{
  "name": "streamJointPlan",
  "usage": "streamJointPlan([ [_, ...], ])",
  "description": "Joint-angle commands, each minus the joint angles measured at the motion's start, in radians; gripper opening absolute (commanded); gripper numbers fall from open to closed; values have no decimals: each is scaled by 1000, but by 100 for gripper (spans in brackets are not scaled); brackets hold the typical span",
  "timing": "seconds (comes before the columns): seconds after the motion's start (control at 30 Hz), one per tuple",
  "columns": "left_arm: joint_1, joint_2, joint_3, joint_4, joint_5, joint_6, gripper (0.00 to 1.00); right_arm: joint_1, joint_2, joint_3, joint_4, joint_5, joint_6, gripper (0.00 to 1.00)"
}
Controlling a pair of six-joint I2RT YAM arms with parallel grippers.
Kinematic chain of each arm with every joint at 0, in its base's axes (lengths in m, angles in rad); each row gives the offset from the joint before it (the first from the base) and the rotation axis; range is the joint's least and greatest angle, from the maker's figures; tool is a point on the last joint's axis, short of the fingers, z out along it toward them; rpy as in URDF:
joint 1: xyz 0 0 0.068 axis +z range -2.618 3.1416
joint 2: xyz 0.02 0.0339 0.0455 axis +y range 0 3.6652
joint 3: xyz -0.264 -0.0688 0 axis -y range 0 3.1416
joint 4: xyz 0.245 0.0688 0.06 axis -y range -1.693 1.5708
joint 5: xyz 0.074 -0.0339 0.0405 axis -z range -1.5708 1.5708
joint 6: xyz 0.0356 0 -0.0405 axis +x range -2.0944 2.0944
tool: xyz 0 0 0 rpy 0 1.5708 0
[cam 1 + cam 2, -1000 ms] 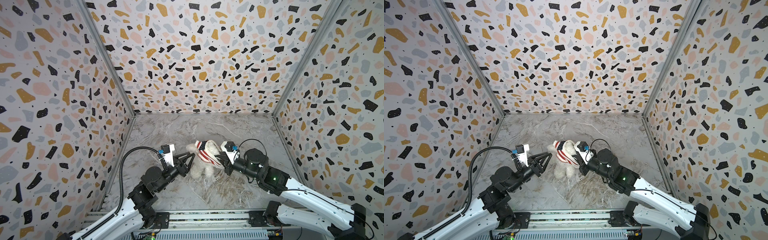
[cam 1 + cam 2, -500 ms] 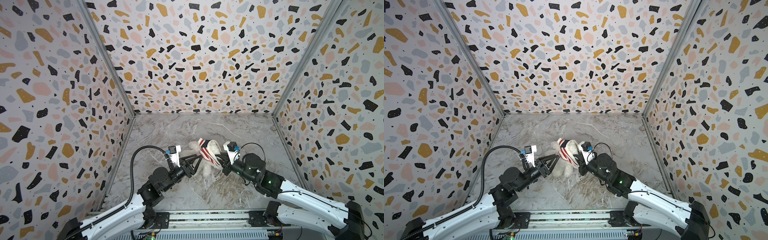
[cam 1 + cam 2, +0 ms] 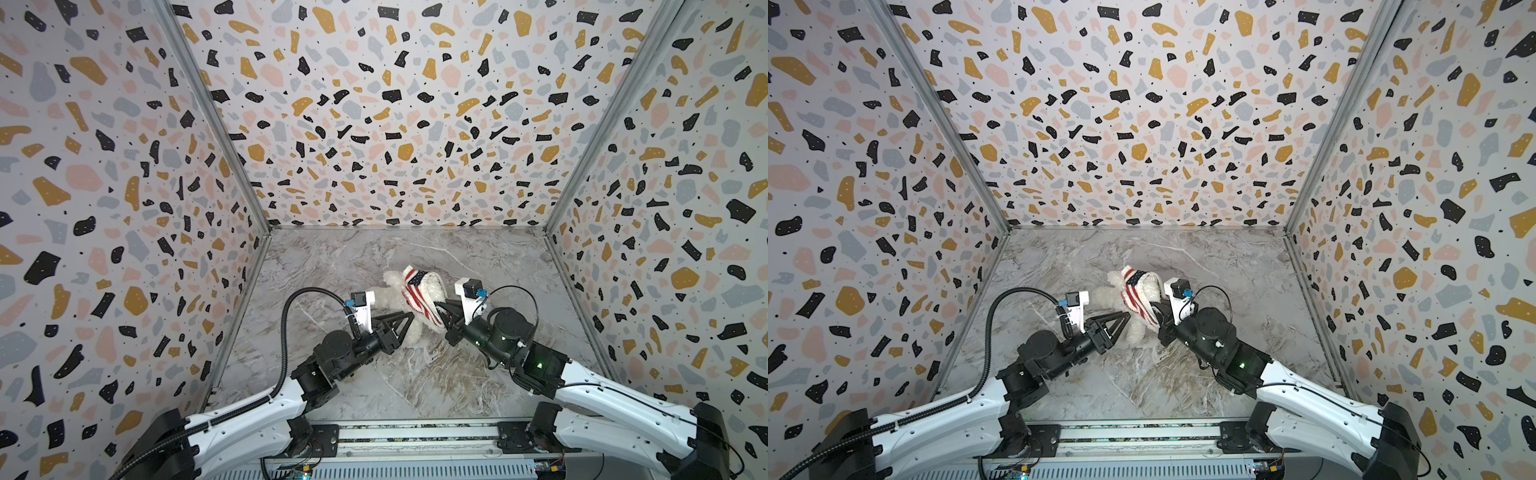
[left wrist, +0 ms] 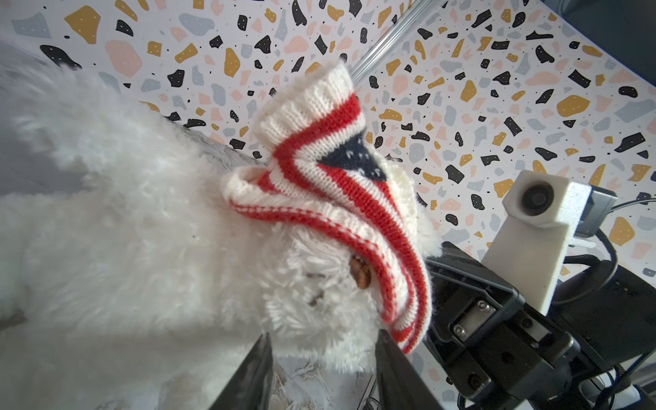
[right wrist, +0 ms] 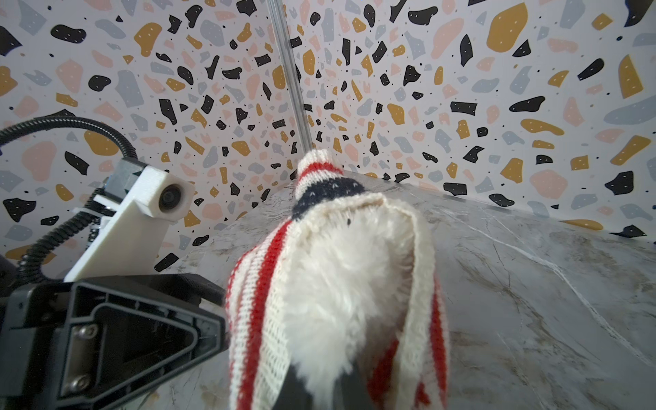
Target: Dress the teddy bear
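Your teddy bear (image 3: 388, 301) (image 3: 1106, 297) is hanging by the sweater above about mid-floor, between the two grippers. The sweater (image 3: 417, 293) (image 3: 1136, 293) is only over its head. In the left wrist view the knit (image 4: 337, 198) covers the top of the head down to the brown nose, and the white body (image 4: 142, 241) is bare.

The sweater is red and white striped, with a navy patch dotted white and a ribbed cream cuff sticking up.

Right gripper (image 3: 437, 306) (image 5: 321, 383): jaws closed, pinching the sweater's hem. In the right wrist view the hem (image 5: 262, 301) is pulled toward the camera, with fur (image 5: 340, 284) showing inside the opening.

Left gripper (image 3: 409, 318) (image 4: 323, 335): jaws part open, tips right at the fur under the bear's face. You can see floor in the gap between them, and nothing looks clamped.

The floor (image 3: 374, 374) is a grey marble print with brownish veining. The walls (image 3: 374, 124) are three terrazzo-print panels with black, ochre, pink and grey chips, joined by aluminium corner posts (image 3: 232, 145).

Both arms are mounted on the rail (image 3: 415, 432) at the front edge. A green LED (image 3: 539, 365) is lit on the right arm.
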State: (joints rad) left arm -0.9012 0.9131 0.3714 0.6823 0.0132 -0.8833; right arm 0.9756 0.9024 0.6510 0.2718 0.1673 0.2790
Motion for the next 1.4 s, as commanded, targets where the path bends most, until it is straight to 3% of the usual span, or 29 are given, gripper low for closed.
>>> streamJointPlan([
  [0.0,-9,11,22,126,22,-30,48,6,-11,-2,75,39,21,0],
  [0.7,-32,137,63,276,5,-68,34,26,-10,-34,129,59,37,0],
  [1.17,-39,152,72,281,1,-65,9,26,-3,-39,145,52,37,0],
  [1.27,-38,151,75,267,-3,-55,0,26,-8,-37,147,49,39,0],
  [1.37,-39,149,78,191,-9,-32,0,26,-19,-28,146,41,49,0],
])
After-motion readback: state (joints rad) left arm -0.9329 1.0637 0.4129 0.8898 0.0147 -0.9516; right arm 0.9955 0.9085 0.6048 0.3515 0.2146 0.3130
